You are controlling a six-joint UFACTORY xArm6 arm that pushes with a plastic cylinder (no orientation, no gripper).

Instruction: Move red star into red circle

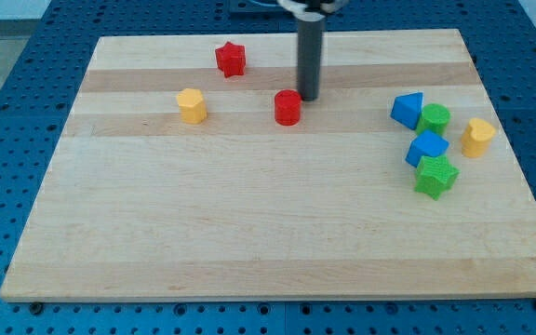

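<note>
- No text, label, brand, number or sign can be read anywhere.
- The tabletop [249, 233] is plain wood grain, with no marks.
- The blocks bear no writing.

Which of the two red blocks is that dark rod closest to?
The red circle, the round block near the board's middle. My tip sits just to its right in the view, while the red star lies farther off toward the view's upper left.
</note>
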